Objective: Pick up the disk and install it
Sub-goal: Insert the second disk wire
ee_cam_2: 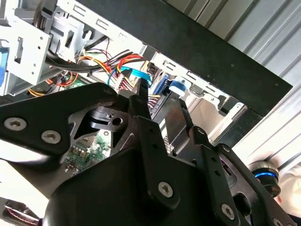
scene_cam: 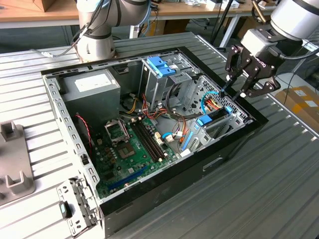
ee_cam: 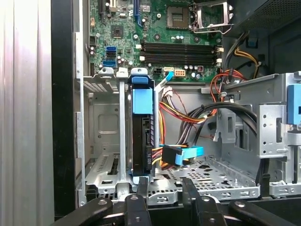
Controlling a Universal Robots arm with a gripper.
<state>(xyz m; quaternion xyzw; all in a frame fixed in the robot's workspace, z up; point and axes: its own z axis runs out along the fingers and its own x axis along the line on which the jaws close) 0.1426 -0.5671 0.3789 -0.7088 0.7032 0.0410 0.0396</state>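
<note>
Disk (ee_cam: 142,136) edge-on in drive cage (ee_cam: 106,141), motherboard (ee_cam: 160,37) beyond, end effector (ee_cam: 164,190) fingers apart

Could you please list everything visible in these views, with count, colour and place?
computer case: one, black and grey, open on the slatted table.
disk: one, dark with blue carrier, upright in the drive cage under the gripper.
power supply: one, grey, far corner.
motherboard: one, green, case floor.
blue bracket: one, atop the far drive cage.
grey fixture: one, at the exterior view's left.
gripper: one, black, open, above the disk.
</note>
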